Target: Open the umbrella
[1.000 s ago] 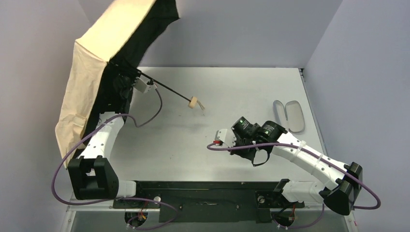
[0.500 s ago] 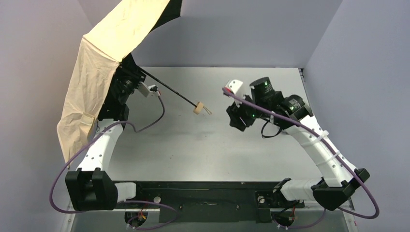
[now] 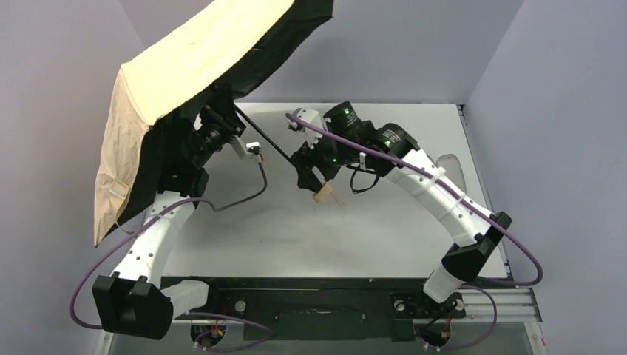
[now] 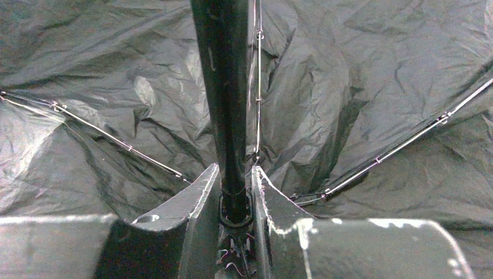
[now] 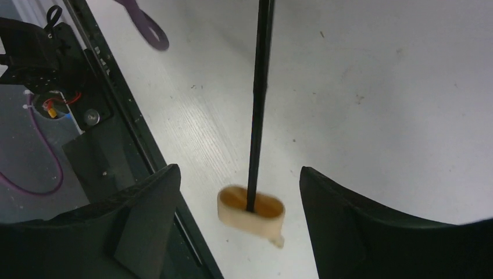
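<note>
The umbrella's peach-beige canopy (image 3: 200, 59) stands spread at the upper left, and its black lining (image 4: 360, 75) and ribs fill the left wrist view. My left gripper (image 3: 219, 124) sits under the canopy, shut (image 4: 235, 181) on the thin black shaft (image 4: 224, 87) where it meets the hub. The shaft (image 3: 266, 140) slants down to the small beige handle (image 3: 322, 195), which hangs well above the table. My right gripper (image 3: 309, 176) is over the handle, open (image 5: 238, 170). The handle (image 5: 251, 210) lies between its fingers and touches neither. The shaft (image 5: 260, 99) runs up the middle of that view.
The grey-lavender sleeve (image 3: 454, 164) lies on the white table (image 3: 370, 237) at the right, partly behind my right arm. A black rail (image 3: 296, 296) with both arm bases runs along the near edge. Grey walls close in the back and both sides.
My right arm swung up and left from the table's right to the handle while its jaws opened. My left arm tipped the umbrella, bringing the canopy rightward and the handle lower and nearer.
</note>
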You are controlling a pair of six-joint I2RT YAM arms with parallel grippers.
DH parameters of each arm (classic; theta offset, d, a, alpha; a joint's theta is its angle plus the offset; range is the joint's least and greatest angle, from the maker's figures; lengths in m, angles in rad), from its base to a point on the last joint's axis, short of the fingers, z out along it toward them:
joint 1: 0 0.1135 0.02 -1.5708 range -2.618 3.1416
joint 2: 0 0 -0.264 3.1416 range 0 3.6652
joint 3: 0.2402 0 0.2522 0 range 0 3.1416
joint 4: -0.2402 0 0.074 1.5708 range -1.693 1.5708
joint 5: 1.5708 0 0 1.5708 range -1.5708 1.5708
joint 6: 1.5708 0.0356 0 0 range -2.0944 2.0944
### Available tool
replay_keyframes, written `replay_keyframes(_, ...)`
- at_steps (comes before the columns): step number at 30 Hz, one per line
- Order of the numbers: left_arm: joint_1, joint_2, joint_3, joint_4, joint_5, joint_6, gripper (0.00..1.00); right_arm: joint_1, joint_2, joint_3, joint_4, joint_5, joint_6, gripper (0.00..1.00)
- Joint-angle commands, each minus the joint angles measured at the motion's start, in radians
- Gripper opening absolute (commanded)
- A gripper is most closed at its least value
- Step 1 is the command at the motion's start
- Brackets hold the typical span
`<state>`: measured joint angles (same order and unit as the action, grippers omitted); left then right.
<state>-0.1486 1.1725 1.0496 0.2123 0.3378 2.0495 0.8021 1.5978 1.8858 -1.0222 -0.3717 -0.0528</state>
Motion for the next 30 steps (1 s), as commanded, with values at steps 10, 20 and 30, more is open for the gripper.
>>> replay_keyframes(10,-0.058,-0.053,0.068,0.041,-0.028,0.008,0.00,0.059,0.080,-0.117,0.030,0.001,-0.031,0.33)
replay_keyframes(20,0.020,0.020,0.104,0.125,-0.076,0.004,0.00,0.069,-0.006,-0.365,-0.042,-0.002,-0.145,0.00)
replay_keyframes(30,0.124,0.101,0.135,0.186,-0.169,0.012,0.00,0.079,-0.120,-0.471,-0.100,0.025,-0.197,0.00)
